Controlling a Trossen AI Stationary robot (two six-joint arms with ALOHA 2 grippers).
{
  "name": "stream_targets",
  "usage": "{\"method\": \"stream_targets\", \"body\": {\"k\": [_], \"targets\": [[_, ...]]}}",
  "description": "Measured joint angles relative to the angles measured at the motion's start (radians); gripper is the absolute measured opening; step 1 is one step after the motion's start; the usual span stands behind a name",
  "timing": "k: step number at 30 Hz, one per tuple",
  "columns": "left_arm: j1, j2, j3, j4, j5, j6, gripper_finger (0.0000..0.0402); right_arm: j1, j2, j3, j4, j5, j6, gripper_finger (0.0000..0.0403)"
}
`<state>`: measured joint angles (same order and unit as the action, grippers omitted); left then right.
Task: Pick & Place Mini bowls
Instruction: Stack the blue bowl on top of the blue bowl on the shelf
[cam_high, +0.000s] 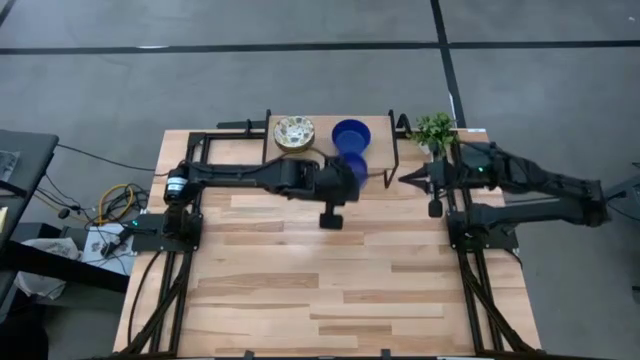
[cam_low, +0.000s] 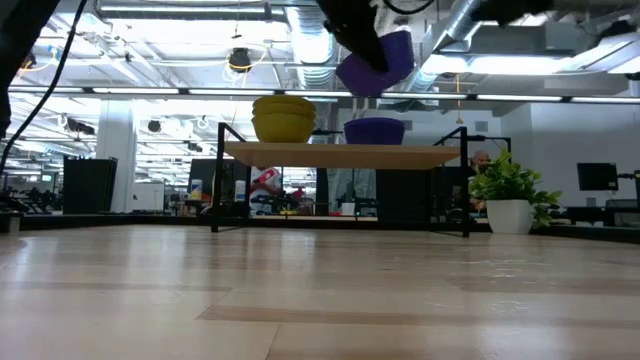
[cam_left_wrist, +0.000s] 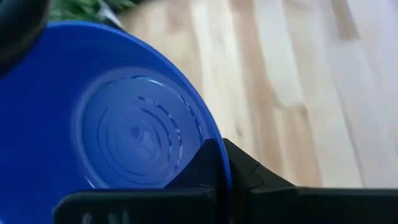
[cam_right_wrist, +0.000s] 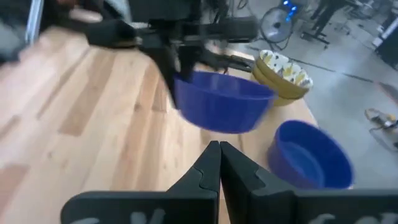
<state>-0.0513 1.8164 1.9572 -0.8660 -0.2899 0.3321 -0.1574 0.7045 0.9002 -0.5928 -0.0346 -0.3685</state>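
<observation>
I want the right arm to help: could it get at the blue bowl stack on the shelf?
Probably yes: the right hand, shut, sits close beside the blue stack, though the shelf's frame post stands between them.

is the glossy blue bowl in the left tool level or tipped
Tipped: the glossy blue bowl hangs slanted from the left tool, which is shut on its rim, above the table.
</observation>
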Motion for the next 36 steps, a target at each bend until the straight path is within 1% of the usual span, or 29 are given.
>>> {"method": "stream_targets", "body": {"k": [3,6,9,11,15,18,20,25,29,36], "targets": [[-0.047,-0.009,0.0,-0.087,-0.006,-0.001,0.0004,-0.005,0.085,0.116,-0.091,0.012,-0.098,0.0],[-0.098,-0.021,0.0,-0.164,-0.006,-0.003,0.0003,-0.014,0.151,0.2,-0.155,0.008,-0.166,0.0],[-0.145,-0.034,0.0,-0.18,-0.006,0.006,0.0005,-0.011,0.214,0.256,-0.196,-0.03,-0.231,0.0],[-0.171,-0.039,0.0,-0.186,-0.023,0.006,0.0005,0.002,0.261,0.281,-0.225,-0.045,-0.271,0.0],[-0.216,-0.045,0.0,-0.248,-0.083,0.008,0.0004,0.049,0.348,0.31,-0.265,-0.044,-0.355,0.0],[-0.239,-0.045,-0.007,-0.315,-0.087,0.008,0.0005,0.088,0.414,0.334,-0.292,-0.036,-0.413,0.0],[-0.254,-0.046,-0.029,-0.317,-0.086,0.008,0.0005,0.114,0.455,0.345,-0.32,-0.011,-0.45,0.0],[-0.286,-0.046,-0.091,-0.321,-0.084,0.008,0.0005,0.171,0.538,0.367,-0.312,0.019,-0.52,0.0001],[-0.297,-0.045,-0.126,-0.323,-0.083,0.008,0.0004,0.21,0.589,0.375,-0.31,0.046,-0.556,0.0021],[-0.302,-0.045,-0.148,-0.32,-0.076,0.008,0.0004,0.274,0.645,0.376,-0.279,0.12,-0.645,0.0083]]}}
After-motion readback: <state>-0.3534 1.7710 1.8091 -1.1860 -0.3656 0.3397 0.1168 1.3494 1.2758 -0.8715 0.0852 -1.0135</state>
